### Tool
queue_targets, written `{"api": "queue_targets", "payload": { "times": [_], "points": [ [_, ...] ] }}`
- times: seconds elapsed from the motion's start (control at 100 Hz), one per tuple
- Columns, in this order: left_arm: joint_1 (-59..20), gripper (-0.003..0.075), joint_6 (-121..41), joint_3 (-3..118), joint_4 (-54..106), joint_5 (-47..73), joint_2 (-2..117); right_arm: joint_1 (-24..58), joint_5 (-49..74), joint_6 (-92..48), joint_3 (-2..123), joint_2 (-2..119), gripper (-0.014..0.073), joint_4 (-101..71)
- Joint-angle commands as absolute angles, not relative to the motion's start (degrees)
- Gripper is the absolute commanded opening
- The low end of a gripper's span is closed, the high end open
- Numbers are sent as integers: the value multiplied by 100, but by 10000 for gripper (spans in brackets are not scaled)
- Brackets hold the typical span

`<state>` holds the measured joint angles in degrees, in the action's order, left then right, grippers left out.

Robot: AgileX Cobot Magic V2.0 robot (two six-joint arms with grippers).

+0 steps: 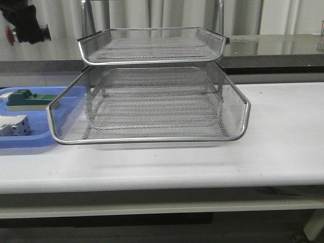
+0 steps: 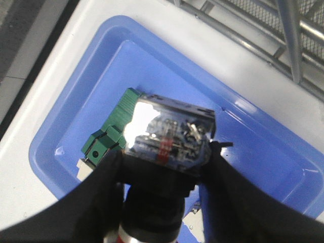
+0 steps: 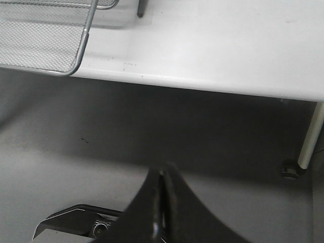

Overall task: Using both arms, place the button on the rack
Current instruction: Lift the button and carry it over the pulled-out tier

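Left pincer [image 2: 167, 177] is clamped on the button [image 2: 169, 134], held aloft at the rack's [image 1: 152, 101] ten o'clock, above the blue tray [image 2: 253, 147]. The button's clear end shows internal contacts; no legible marking. A green block [image 2: 109, 136] lies in the tray. Right pincer [image 3: 162, 202] is closed together, empty, off the worktop [image 3: 228, 45] edge, over the floor.

A white tabletop [image 1: 283, 136] stands on a pale leg [image 3: 310, 132] over grey floor [image 3: 61, 152]. Behind it, a dark glossy counter [image 1: 273, 48] runs below pale curtains [image 1: 167, 14].
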<state>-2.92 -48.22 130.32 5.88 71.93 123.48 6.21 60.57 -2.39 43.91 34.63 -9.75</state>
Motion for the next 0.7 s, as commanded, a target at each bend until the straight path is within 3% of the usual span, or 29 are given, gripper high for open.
{"api": "queue_targets", "payload": {
  "times": [0.0, 0.26, 0.69],
  "points": [
    [-266, -20, -4643, 13223, 825, 7252, 11723, 615, 5771, -253, 4580, 3478, -60, -996],
    [-408, -20, -4127, 12868, 925, 7252, 10939, 615, 5773, -253, 4580, 3478, -60, -996],
    [-1451, -20, -4115, 10859, 925, 7252, 9437, 615, 5779, -253, 4580, 3478, -60, -996]
  ]
}}
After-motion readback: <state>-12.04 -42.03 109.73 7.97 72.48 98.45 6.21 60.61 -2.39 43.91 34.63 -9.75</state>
